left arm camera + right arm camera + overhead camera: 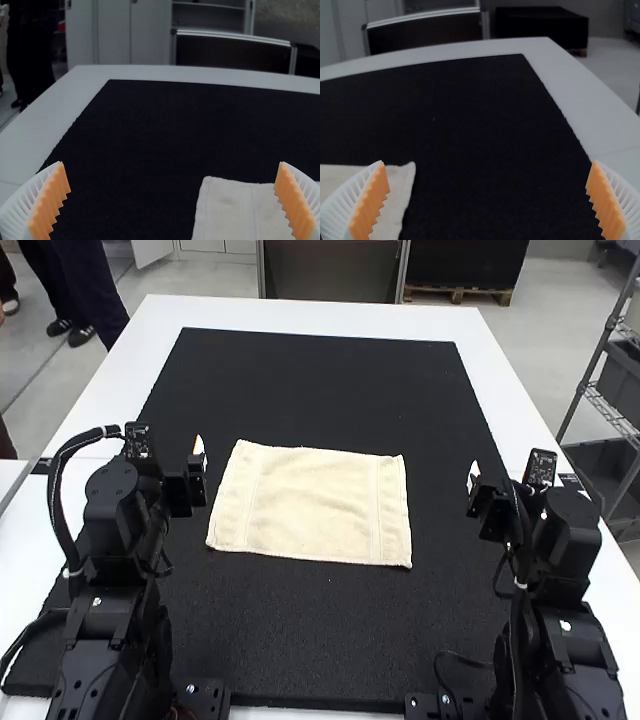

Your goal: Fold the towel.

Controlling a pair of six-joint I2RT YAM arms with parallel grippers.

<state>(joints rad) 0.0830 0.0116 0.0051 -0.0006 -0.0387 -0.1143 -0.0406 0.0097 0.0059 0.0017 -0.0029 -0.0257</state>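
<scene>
In the high view a cream towel (312, 504) lies spread as a rectangle, flat on the black mat. My left gripper (198, 452) is just off the towel's left edge, and my right gripper (474, 480) stands farther off beyond its right edge. The left wrist view has my left gripper (175, 200) with its fingers wide apart, and a corner of the towel (230, 212) is seen past them. My right gripper (488, 200) is likewise open in the right wrist view, with a towel corner (395, 192) beyond one finger. Both hold nothing.
The black mat (320, 380) covers most of the white table (510, 370) and extends well beyond the towel on the far side. The table's white border runs outside the mat on the left, right and far edges.
</scene>
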